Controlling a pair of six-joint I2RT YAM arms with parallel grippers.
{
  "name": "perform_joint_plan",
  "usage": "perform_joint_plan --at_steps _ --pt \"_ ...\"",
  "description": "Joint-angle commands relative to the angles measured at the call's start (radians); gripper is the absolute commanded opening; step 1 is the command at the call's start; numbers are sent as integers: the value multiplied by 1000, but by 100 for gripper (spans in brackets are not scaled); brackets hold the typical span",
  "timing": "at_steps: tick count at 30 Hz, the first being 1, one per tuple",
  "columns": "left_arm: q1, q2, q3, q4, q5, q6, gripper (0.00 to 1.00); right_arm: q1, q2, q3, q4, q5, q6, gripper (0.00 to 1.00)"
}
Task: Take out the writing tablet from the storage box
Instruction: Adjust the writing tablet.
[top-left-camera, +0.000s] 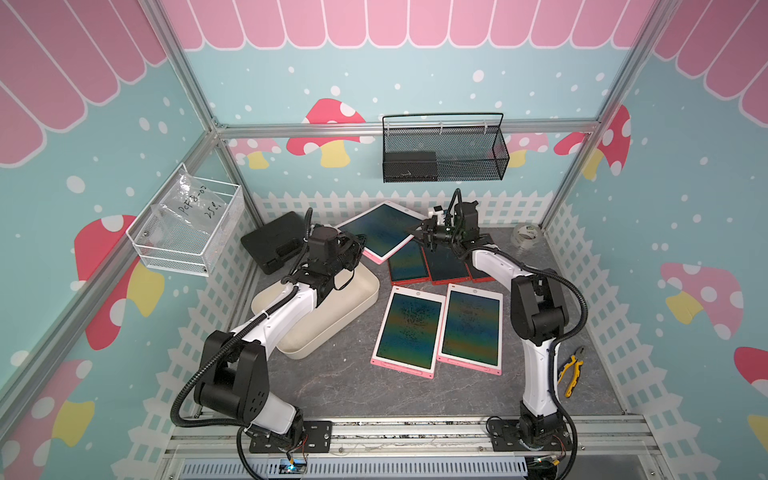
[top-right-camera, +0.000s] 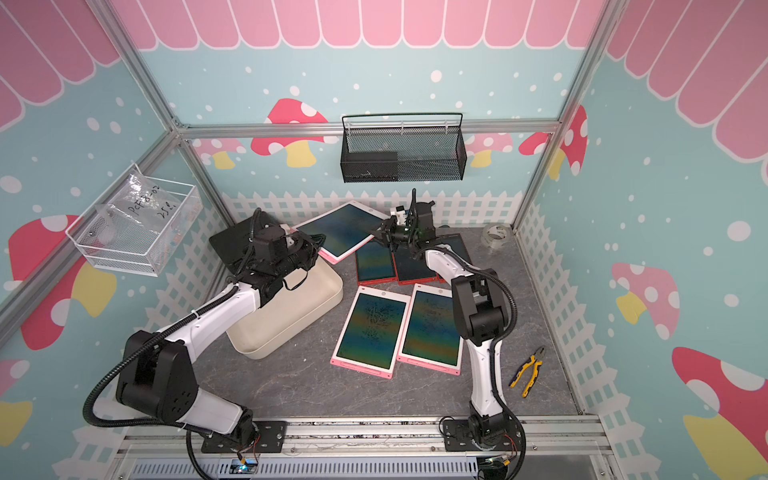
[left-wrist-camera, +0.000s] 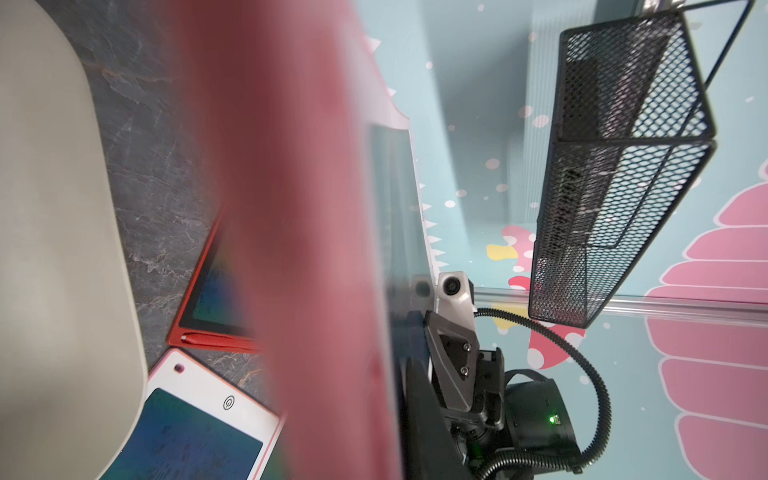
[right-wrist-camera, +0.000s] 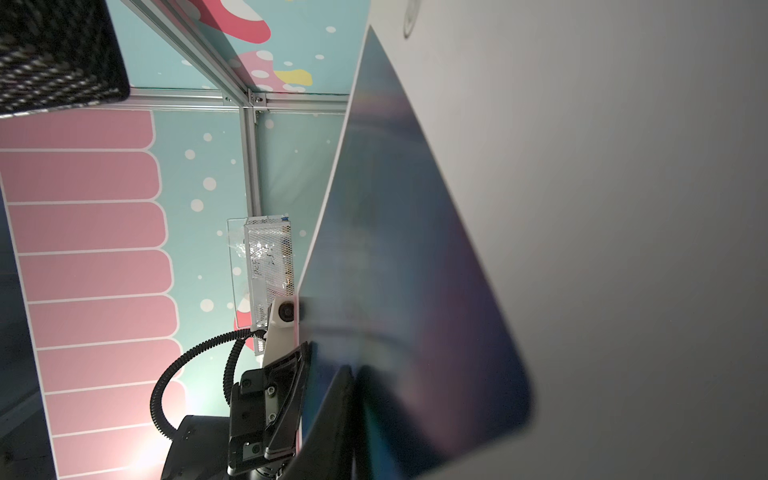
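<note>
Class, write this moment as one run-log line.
tablet: aloft, tilted, outside box | left gripper: shut on tablet | right gripper: closing on tablet

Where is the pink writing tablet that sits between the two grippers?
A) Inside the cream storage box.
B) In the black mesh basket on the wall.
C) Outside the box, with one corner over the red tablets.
C: in a top view the pink writing tablet sits past the far rim of the storage box, and its corner overlaps the red tablets.

Pink tablet (left-wrist-camera: 299, 232) blurred close-up; left arm (top-left-camera: 286, 307) covers storage box (top-left-camera: 357, 295) middle.
</note>
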Motion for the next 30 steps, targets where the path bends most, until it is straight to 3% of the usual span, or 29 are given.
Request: perform_joint_plan --at_steps 1,4,8,15,19,30 --pt "-39 30 -37 6 160 20 22 11 19 38 86 11 3 16" --pt "-38 31 -70 85 170 -3 31 8 19 5 189 3 61 13" --pt "-37 36 -67 132 185 1 37 1 6 -13 177 -1 44 10" --pt "-25 27 -78 132 199 17 38 -22 -28 -43 72 -12 -56 5" --pt "-10 -5 -79 65 199 66 40 -40 -52 -60 -9 -14 -126 1" --pt "2 -55 -73 -94 209 191 43 -68 -87 -83 -17 -12 -170 0"
